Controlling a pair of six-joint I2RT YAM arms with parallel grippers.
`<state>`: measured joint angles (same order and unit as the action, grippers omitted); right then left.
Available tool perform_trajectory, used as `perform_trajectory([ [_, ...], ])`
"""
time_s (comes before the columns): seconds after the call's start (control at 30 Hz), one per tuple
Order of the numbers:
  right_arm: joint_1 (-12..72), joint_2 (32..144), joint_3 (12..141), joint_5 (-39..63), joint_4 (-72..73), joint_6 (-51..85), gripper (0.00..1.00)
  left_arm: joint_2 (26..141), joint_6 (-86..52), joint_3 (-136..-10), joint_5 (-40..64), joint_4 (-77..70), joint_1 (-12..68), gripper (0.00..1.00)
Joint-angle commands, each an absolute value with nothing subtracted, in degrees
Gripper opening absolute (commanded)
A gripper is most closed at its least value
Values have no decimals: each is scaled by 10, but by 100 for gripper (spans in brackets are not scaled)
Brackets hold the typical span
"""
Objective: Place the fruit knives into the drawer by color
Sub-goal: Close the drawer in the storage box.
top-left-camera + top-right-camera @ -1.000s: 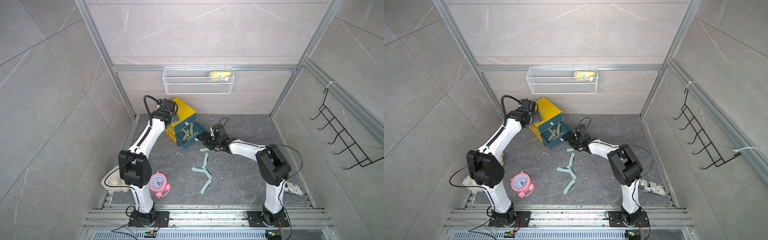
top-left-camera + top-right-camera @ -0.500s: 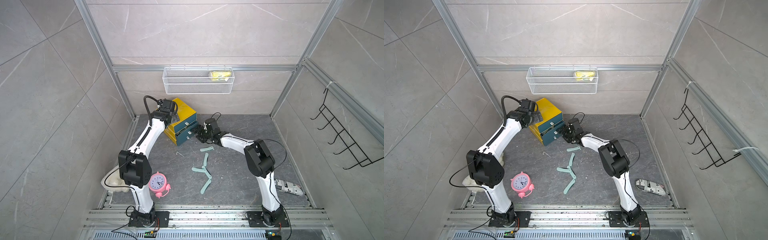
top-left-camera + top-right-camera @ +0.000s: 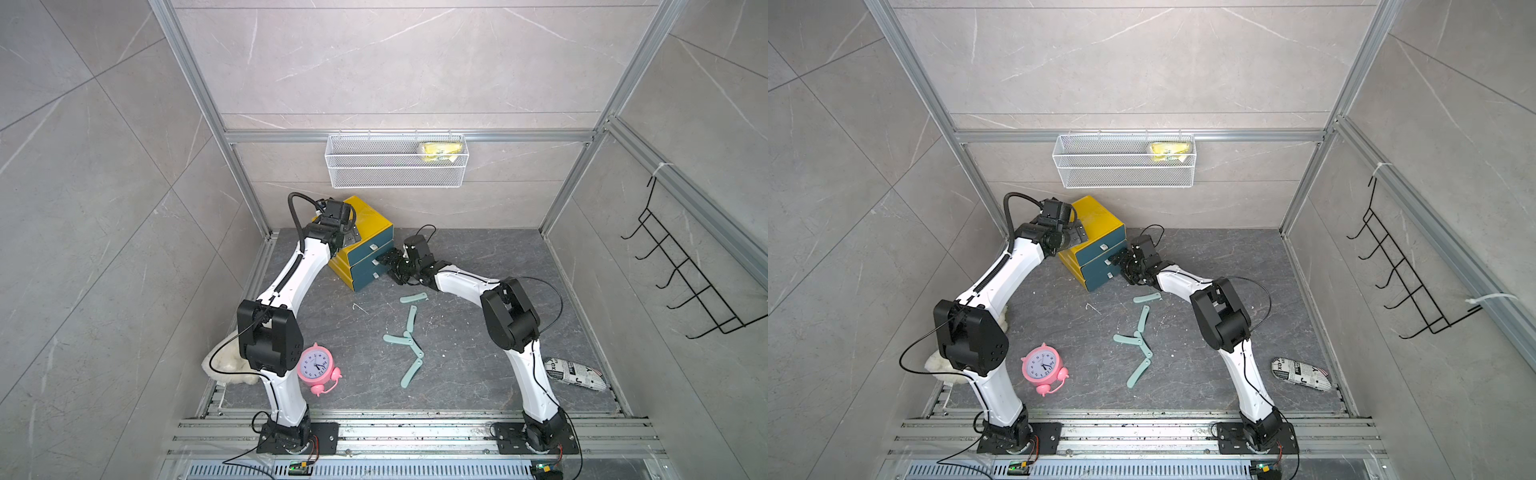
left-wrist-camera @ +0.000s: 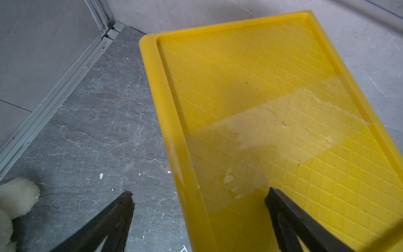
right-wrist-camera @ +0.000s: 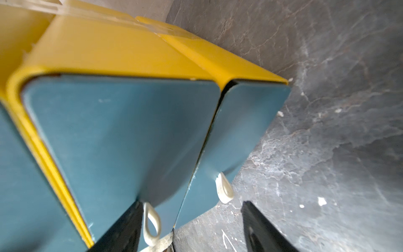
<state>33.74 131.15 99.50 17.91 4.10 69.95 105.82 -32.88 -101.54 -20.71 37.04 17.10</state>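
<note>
At centre frame in a top view, my right claw (image 3: 388, 266) stands open at the shut middle drawer (image 3: 361, 267), with its pull (image 5: 151, 227) just inside one finger. My left claw (image 4: 199, 192) gapes over the cabinet (image 4: 261, 87) edge. The knives (image 3: 409, 332) lie on the floor, lower centre. Next, I reckon: leave this drawer shut and move down to the bottom one's pull.

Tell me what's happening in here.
Two robot arms are working at a yellow drawer cabinet. The left pincer hangs open over its top. The right pincer, also open, is at the middle drawer, with one finger beside its white pull loop. All three drawers look shut. Five mint-green fruit knives lie on the floor, none held.
</note>
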Motion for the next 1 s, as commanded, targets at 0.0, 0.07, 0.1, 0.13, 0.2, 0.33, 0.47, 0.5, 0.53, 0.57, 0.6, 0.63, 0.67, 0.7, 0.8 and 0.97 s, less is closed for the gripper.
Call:
perform_trajectory([
  [0.0,343,1324,1013,186,40,705,73,1070,-324,-992,-193,416,172,98],
  [0.07,343,1313,997,188,53,703,72,1070,-326,-991,-191,415,172,98],
  [0.1,343,1304,983,188,64,704,71,1071,-326,-992,-191,415,173,98],
  [0.13,343,1293,961,188,82,707,70,1071,-325,-994,-192,415,172,98],
  [0.2,344,1272,918,189,118,713,63,1071,-325,-994,-191,415,173,98],
  [0.33,350,1260,864,192,154,719,55,1070,-324,-994,-191,413,172,98],
  [0.47,351,1288,872,198,165,729,48,1069,-323,-996,-189,412,172,98],
  [0.5,350,1296,880,199,162,730,46,1070,-322,-996,-189,413,172,98],
  [0.53,351,1302,888,200,159,730,44,1070,-322,-997,-189,413,172,98],
  [0.57,351,1308,894,198,155,731,43,1070,-322,-997,-188,413,172,98],
  [0.6,351,1312,898,197,154,733,42,1071,-322,-997,-188,414,172,98],
  [0.63,351,1319,905,197,156,732,41,1071,-322,-998,-187,414,172,98],
  [0.67,350,1325,913,197,152,733,40,1071,-322,-998,-187,414,172,98],
  [0.7,351,1330,918,196,149,734,40,1071,-322,-998,-187,414,172,98],
  [0.8,350,1343,936,195,142,735,38,1071,-322,-999,-187,414,173,98],
  [0.97,351,1363,960,194,135,735,35,1071,-321,-998,-186,413,172,98],
])
